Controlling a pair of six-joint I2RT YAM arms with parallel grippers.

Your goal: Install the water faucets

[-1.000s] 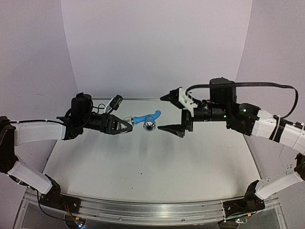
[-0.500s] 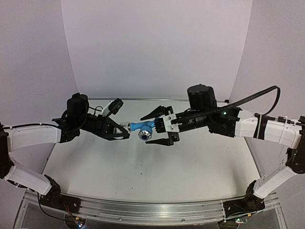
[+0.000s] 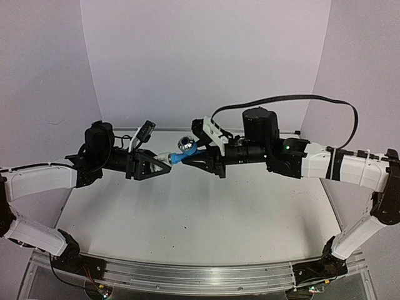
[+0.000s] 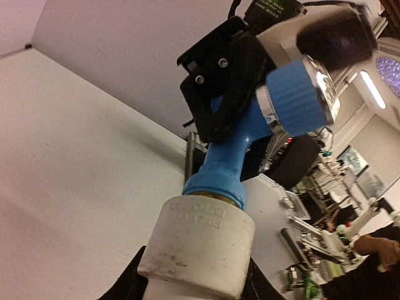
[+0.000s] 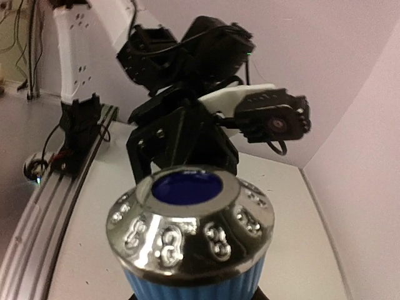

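Pale lilac walls [image 3: 206, 56] curve around a white table [image 3: 200, 212], seen from above and behind two robot arms that are bolted to a metal rail [image 3: 187, 275] at 6 o'clock. Both arms are raised clear of the table top and meet in mid-air over its far half, toward 12 o'clock.

From 9 o'clock, the left gripper [image 3: 166, 164] points toward 3 o'clock. Its black jaws are drawn in close and clamp a short white fitting [image 3: 164, 156]. In the left wrist view the white fitting [image 4: 200, 244] fills the lower middle, wedged between the dark fingers [image 4: 134, 281] at the bottom edge.

A blue tap [image 3: 182, 155] is joined end to end with the fitting at its 3 o'clock side. From the left wrist, its blue collar sits just off the fitting's top, with a strip of brass thread showing between them. Its stem [image 4: 231, 153] rises toward 1 o'clock to a ribbed blue knob [image 4: 297, 87] capped in shiny metal.

From 3 o'clock, the right gripper [image 3: 197, 157] reaches toward 9 o'clock, with a black cable [image 3: 287, 99] arching over its arm. Its jaws are nearly together and pinch the body of the tap, and one black finger [image 4: 231, 81] presses against the stem just below the knob. In the overhead view the knob [image 3: 185, 143] sticks out toward 12 o'clock, above the gripper tips.

In the right wrist view the metal cap [image 5: 190, 225] sits very close to the lens at 6 o'clock, ringed with raised marks around a dark blue centre. Beyond it, at 12 o'clock, the left gripper [image 5: 181, 150] faces the lens.
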